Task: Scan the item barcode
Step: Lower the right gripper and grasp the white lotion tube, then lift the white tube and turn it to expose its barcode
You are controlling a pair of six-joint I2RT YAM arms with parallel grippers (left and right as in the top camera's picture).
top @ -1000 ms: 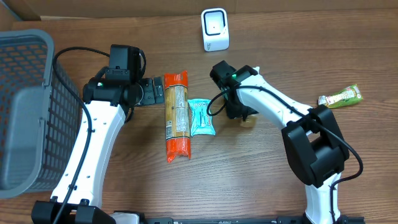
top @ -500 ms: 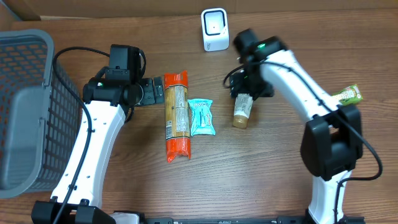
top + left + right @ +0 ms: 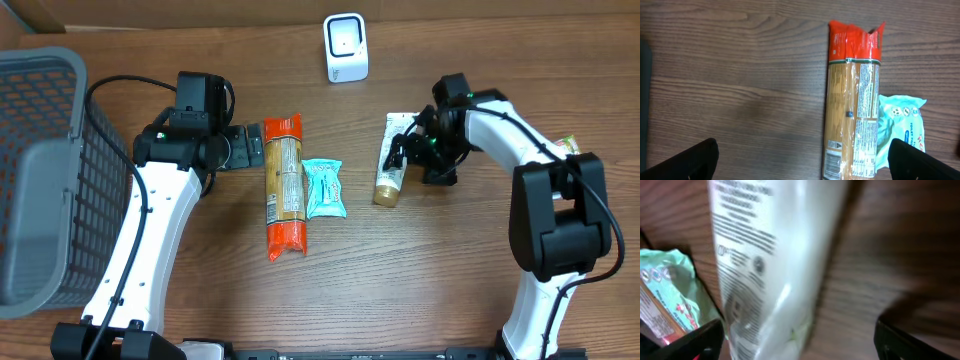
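Overhead view of a wooden worktop (image 3: 420,280) with two robot arms. A small white scanner (image 3: 346,47) stands at the far edge, in the middle. A white tube (image 3: 390,170) with a brown cap lies flat to the right of centre, near the scanner but apart from it, cap end toward the near side.

The right gripper (image 3: 412,150) sits low, just beside the tube on its right. Its wrist camera shows the fingers spread wide with the tube's printed side lying loose between them, so nothing is held. No barcode can be made out there; the picture is blurred.

The left gripper (image 3: 248,148) is also spread wide and empty, just left of a long pasta packet (image 3: 284,185). A teal packet (image 3: 324,188) touches the pasta's right side. A grey basket (image 3: 40,170) stands at the far left.

Judged from this, the step in hand is the handling of the tube, with no grasp on it. The next move calls for closing squarely across the tube, lifting it, and turning its barcode to face the scanner.
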